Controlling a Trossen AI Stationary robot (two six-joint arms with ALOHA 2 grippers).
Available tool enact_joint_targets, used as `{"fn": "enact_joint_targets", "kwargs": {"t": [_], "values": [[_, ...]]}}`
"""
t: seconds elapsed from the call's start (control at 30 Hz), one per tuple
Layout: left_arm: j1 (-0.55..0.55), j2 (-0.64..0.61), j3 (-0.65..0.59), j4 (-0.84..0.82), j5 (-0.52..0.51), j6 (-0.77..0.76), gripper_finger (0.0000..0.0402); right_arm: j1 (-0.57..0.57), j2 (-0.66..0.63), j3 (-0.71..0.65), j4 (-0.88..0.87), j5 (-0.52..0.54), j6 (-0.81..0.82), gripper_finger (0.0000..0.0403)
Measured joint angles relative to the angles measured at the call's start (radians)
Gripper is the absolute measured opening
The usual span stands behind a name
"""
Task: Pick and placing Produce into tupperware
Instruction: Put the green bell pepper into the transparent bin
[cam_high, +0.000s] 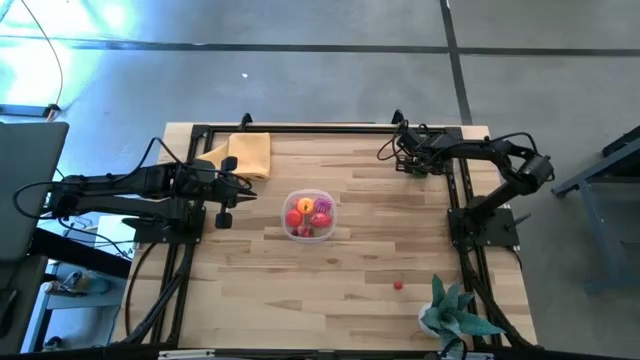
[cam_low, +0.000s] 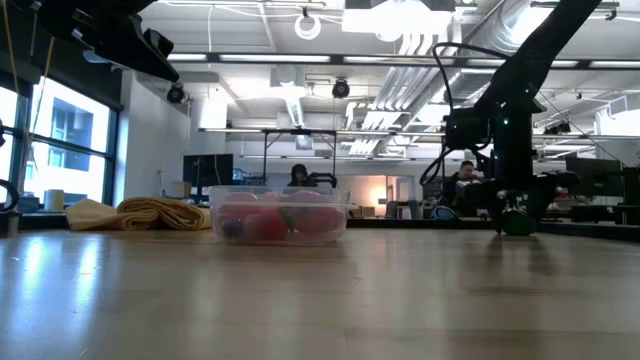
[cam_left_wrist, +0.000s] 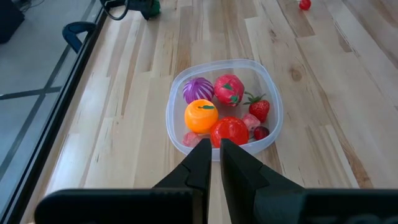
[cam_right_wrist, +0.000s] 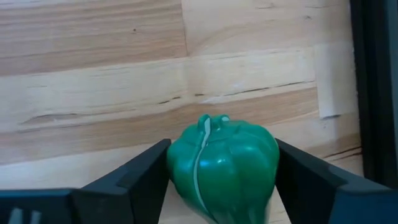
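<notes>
The clear tupperware stands mid-table and holds several toy produce pieces: an orange, a purple one and red ones. A tiny red piece lies alone on the wood toward the near right. At the far right, my right gripper points steeply down with a green toy pepper between its fingers. My left gripper hovers shut and empty, above the table just left of the tub. My right gripper has the green pepper between its two fingers, one finger against each of the pepper's opposite sides. The fingers come from above, slanting steeply down. In the low view the pepper sits at table level; its underside is hidden.
A folded yellow-orange cloth lies at the far left of the table. A spiky teal potted plant stands at the near right corner. Black frame rails border the table's sides. Bare wood stretches between the tub and the right gripper.
</notes>
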Motion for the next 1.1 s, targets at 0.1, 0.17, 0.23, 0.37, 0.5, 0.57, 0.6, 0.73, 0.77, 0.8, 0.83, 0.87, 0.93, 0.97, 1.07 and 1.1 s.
{"fn": "enact_joint_targets", "kwargs": {"t": [0.1, 0.17, 0.23, 0.37, 0.5, 0.57, 0.6, 0.73, 0.77, 0.8, 0.83, 0.87, 0.93, 0.97, 1.07, 1.1], "values": [[0.0, 0.0, 0.0, 0.0, 0.0, 0.0, 0.0024, 0.0, 0.0, 0.0, 0.0, -0.001, 0.0, 0.0244], [0.0, 0.0, 0.0, 0.0, 0.0, 0.0, 0.0024, 0.0, 0.0, 0.0, 0.0, -0.002, 0.0, 0.0244], [0.0, 0.0, 0.0, 0.0, 0.0, 0.0, 0.0024, 0.0, 0.0, 0.0, 0.0, -0.002, 0.0, 0.0244], [0.0, 0.0, 0.0, 0.0, 0.0, 0.0, 0.0024, 0.0, 0.0, 0.0, 0.0, -0.003, -0.005, 0.0243], [0.0, 0.0, 0.0, 0.0, 0.0, 0.0, 0.0024, 0.0, 0.0, 0.014, -0.021, -0.042, -0.029, 0.0243], [0.0, 0.0, 0.0, 0.0, 0.0, 0.0, 0.0024, 0.0, 0.0, 0.023, -0.033, -0.062, -0.043, 0.0243], [0.0, 0.0, 0.0, 0.0, 0.0, 0.0, 0.0024, 0.0, 0.0, 0.029, -0.035, -0.063, -0.044, 0.0243], [0.0, 0.0, 0.0, 0.0, 0.0, 0.0, 0.0024, 0.0, 0.0, 0.036, -0.034, -0.064, -0.049, 0.0243], [0.0, 0.0, 0.0, 0.0, 0.0, 0.0, 0.0024, 0.0, 0.0, 0.036, -0.037, -0.067, -0.051, 0.0243], [0.0, 0.0, 0.0, 0.0, 0.0, 0.0, 0.0024, 0.0, 0.0, 0.036, -0.039, -0.078, -0.052, 0.0243], [0.0, 0.0, 0.0, 0.0, 0.0, 0.0, 0.0024, 0.0, 0.0, 0.036, -0.041, -0.088, -0.053, 0.0243], [0.0, 0.0, 0.0, 0.0, 0.0, 0.0, 0.0024, 0.0, 0.0, 0.036, -0.043, -0.103, -0.056, 0.0243], [0.0, 0.0, 0.0, 0.0, 0.0, 0.0, 0.0024, 0.002, 0.0, 0.036, -0.042, -0.138, -0.075, 0.0243], [0.0, 0.0, 0.0, 0.0, 0.0, 0.0, 0.0024, 0.004, 0.0, 0.036, -0.043, -0.156, -0.078, 0.0243], [0.0, 0.0, 0.0, 0.0, 0.0, 0.0, 0.0024, 0.016, -0.003, 0.036, -0.042, -0.204, -0.096, 0.0243], [0.0, 0.0, 0.0, 0.0, 0.0, 0.0, 0.0024, 0.022, -0.005, 0.036, -0.04, -0.22, -0.097, 0.0243]]}}
